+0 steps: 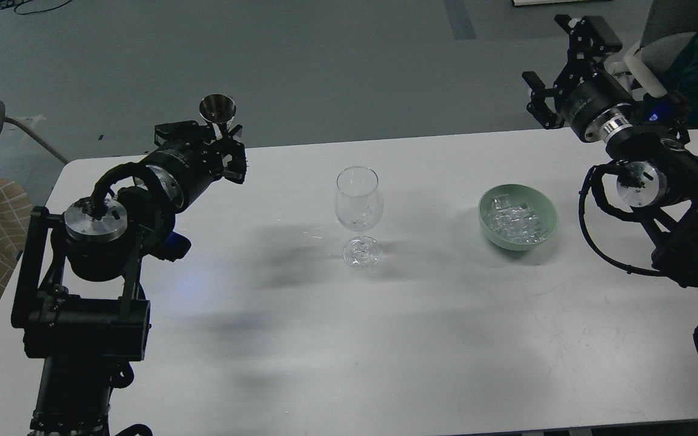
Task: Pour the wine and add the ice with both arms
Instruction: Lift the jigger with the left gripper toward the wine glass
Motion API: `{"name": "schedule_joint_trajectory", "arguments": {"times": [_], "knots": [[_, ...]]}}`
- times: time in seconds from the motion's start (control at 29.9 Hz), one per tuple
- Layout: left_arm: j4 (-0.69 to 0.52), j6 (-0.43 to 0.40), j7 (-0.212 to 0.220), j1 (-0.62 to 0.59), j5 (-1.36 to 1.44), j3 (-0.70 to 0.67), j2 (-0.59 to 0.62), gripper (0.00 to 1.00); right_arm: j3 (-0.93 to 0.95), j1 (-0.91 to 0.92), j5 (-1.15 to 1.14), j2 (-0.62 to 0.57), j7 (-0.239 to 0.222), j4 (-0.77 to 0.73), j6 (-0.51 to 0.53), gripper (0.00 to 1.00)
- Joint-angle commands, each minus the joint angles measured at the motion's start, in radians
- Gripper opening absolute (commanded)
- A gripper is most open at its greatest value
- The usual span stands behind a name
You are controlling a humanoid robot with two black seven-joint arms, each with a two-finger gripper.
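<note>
the white surface (264, 339) carries an empty wine glass (358, 209) at its middle and, to the right of it and apart, a pale green bowl (546, 225) holding the ice (515, 219). my left pincer (223, 140) is clamped on the stem of a small metal funnel (217, 109), held upright left of the glass. my right pincer (558, 66) hangs raised beyond the bowl, its fingers spread and gripping nothing.

The left arm (100, 242) reaches forward, its left gripper (226, 145) closed on a stem. The right arm (658, 181) rises up and back, its right gripper (558, 66) spread wide with nothing in it.
</note>
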Motion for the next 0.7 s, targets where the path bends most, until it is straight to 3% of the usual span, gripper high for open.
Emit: {"name": "schedule_joint_trajectory", "arguments": {"times": [0.0,0.67], "knots": [[-0.001,0.001,-0.004,0.002,0.002,0.044,0.000,0.00,0.001,-0.003,0.000,0.000,0.001,0.000,0.000,1.00],[-0.015,0.008,-0.011,0.001,0.057,0.231,0.000,0.00,0.001,-0.019,0.000,0.000,0.001,0.000,0.000,1.00]]}}
